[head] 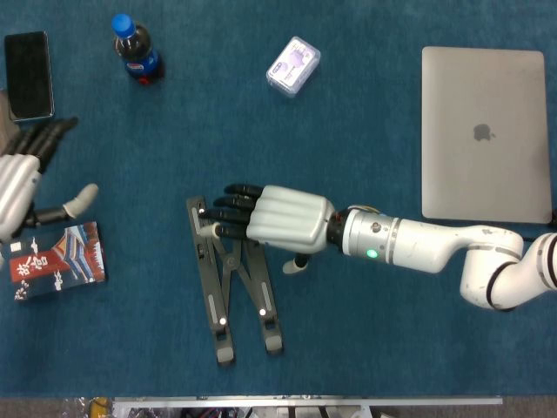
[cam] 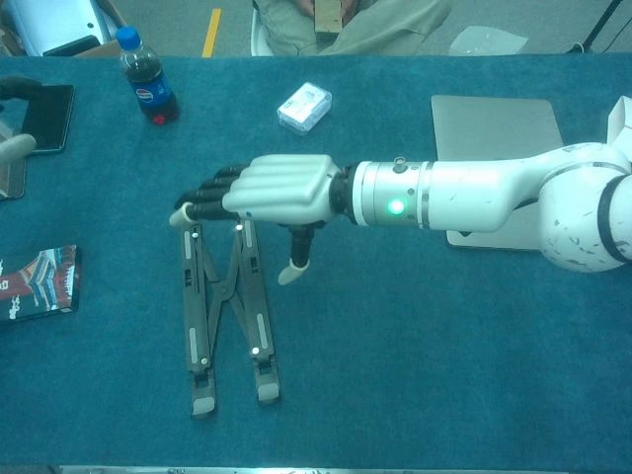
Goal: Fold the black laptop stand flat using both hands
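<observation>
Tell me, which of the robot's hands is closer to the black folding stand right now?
The right. The right hand is spread over the top end of the laptop stand; whether it touches is unclear. The left hand is open, far off at the table's left edge, above the booklet.

Overhead head view, oblique chest view, shared tabletop [head: 392,348]
</observation>
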Robot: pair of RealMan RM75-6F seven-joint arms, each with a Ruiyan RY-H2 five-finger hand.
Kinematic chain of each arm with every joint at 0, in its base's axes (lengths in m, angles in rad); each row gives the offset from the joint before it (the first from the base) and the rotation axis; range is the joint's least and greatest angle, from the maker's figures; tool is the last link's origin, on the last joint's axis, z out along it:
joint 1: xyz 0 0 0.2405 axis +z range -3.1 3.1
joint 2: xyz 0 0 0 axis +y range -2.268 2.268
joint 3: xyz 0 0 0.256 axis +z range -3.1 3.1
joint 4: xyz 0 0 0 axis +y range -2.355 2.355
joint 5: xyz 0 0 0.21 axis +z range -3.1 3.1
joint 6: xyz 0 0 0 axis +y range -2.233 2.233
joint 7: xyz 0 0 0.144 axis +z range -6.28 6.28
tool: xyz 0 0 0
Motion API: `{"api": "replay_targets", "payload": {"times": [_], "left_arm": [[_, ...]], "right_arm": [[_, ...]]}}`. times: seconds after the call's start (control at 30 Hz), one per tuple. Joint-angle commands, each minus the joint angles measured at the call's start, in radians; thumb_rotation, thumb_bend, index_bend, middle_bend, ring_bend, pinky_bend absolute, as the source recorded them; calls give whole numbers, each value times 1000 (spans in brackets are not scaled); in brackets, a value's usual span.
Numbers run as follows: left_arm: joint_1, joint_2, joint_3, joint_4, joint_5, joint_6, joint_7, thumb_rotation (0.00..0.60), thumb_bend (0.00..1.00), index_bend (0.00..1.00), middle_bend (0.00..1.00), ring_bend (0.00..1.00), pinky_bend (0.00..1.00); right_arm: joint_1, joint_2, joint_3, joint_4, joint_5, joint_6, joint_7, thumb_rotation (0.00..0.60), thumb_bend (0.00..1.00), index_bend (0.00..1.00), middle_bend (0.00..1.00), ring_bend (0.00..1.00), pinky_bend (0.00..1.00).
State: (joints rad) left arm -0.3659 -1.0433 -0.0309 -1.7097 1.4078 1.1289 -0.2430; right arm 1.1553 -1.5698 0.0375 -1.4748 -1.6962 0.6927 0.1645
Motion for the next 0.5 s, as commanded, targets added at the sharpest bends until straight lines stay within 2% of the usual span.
{"api": "replay_targets", "payload": {"times": [0.03, 0.23, 0.5], "left_arm": [[12, 1, -14, 11, -25, 16, 10, 180, 251, 0, 62, 0, 71], [29, -6, -31, 28, -64, 49, 71, 192, 251, 0, 47, 0, 67], [47, 2, -41, 27, -80, 68, 63, 193, 252, 0, 43, 0, 64]], "right_arm": [[13, -1, -13, 7, -16, -5, 11, 600, 43, 0, 0, 0, 63], [52, -9, -36, 20, -67, -11, 4, 600, 17, 0, 0, 0, 63], [132, -9, -61, 28, -123, -89, -68, 600, 13, 0, 0, 0, 63]]}}
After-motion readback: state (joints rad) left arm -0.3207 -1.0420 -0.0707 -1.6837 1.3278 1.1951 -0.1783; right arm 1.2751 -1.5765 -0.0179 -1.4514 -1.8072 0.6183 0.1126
